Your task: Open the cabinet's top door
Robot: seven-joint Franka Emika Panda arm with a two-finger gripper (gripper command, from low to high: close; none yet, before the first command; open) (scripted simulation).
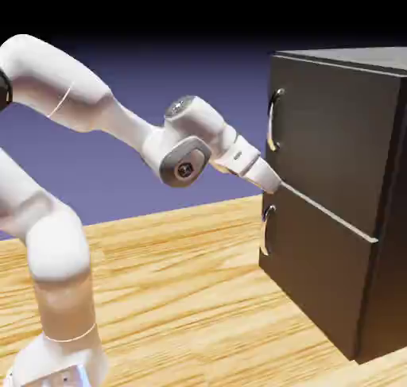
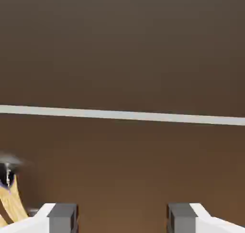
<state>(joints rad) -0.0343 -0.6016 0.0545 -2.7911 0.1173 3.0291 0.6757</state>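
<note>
Pincer (image 1: 274, 184) fingers apart, nothing between them, tip at the seam under the top door (image 1: 330, 131). Door's silver handle (image 1: 273, 120) above the pincer, untouched. Cabinet (image 1: 381, 242) sits on wooden desk (image 1: 183, 298).

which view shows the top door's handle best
The exterior view: the top door's curved silver handle shows whole against the dark panel. The hand view shows only flat cabinet front and a pale seam, no upper handle.

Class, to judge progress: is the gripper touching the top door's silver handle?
Apart. In the exterior view the gripper points at the seam below the top door, well under its handle.
</note>
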